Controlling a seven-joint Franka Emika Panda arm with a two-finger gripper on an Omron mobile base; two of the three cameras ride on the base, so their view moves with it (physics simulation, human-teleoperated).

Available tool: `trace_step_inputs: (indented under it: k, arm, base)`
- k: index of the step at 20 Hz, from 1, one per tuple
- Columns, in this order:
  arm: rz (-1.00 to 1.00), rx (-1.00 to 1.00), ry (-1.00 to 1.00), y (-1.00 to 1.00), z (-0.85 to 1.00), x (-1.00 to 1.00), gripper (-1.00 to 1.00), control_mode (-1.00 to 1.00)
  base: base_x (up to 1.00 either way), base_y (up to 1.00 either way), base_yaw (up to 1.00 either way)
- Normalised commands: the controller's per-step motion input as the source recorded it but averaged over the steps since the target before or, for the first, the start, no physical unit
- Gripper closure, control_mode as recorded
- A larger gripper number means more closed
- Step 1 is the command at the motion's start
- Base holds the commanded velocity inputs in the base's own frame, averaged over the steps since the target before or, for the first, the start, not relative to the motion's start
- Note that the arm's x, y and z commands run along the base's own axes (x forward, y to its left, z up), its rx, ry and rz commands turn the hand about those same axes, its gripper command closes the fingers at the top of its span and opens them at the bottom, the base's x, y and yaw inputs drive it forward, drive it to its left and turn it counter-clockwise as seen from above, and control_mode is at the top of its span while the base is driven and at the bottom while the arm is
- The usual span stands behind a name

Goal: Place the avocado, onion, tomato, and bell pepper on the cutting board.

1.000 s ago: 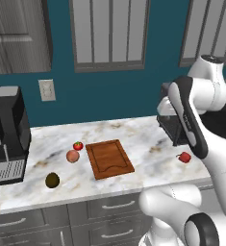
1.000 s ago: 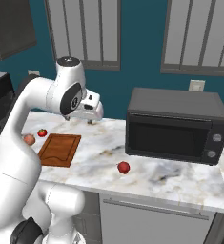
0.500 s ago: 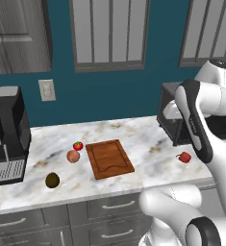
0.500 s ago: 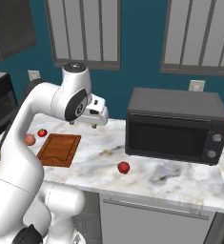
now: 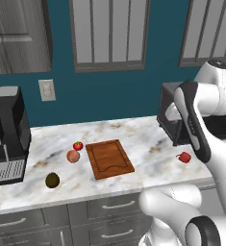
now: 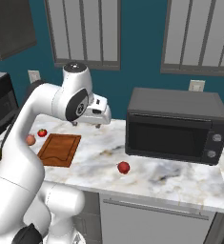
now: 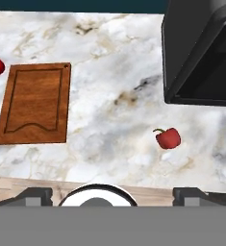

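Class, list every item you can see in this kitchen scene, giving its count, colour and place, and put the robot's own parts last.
cutting board: one, reddish-brown, mid-counter, bare.
tomato: one, bright red with green top, just left of the board's far corner.
onion: one, peach-pink, on the counter left of the board.
avocado: one, dark olive, near the counter's front edge, left.
bell pepper: one, red, on the counter in front of the microwave.
microwave: one, dark grey, right of the board.
coffee machine: one, black, far left.
wall outlets: two, pale, on the teal wall.
gripper: one, white, open, above the counter.
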Motion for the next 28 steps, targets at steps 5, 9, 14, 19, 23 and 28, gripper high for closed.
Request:
trace_step_inputs:
  k: [5, 9, 14, 19, 23, 28]
  arm:
    - [0.06, -0.07, 0.0, -0.21, -0.09, 0.0, -1.0, -1.0]
    - [0.09, 0.0, 0.0, -0.09, -0.02, 0.01, -1.0, -1.0]
    - [0.11, 0.0, 0.0, -0.13, -0.03, 0.0, -1.0, -1.0]
    - [0.02, -0.03, 0.0, -0.06, -0.3, 0.0, -1.0, -1.0]
    - [0.0, -0.11, 0.04, -0.13, -0.4, -0.01, -1.0, -1.0]
    - [0.0, -0.06, 0.01, -0.1, -0.31, 0.0, -1.0, -1.0]
  base:
    - [0.0, 0.0, 0.0]
    - [0.0, 0.0, 0.0]
    - [0.0, 0.0, 0.0]
    - [0.0, 0.0, 0.0]
    - [0.0, 0.0, 0.0]
    - [0.0, 0.0, 0.0]
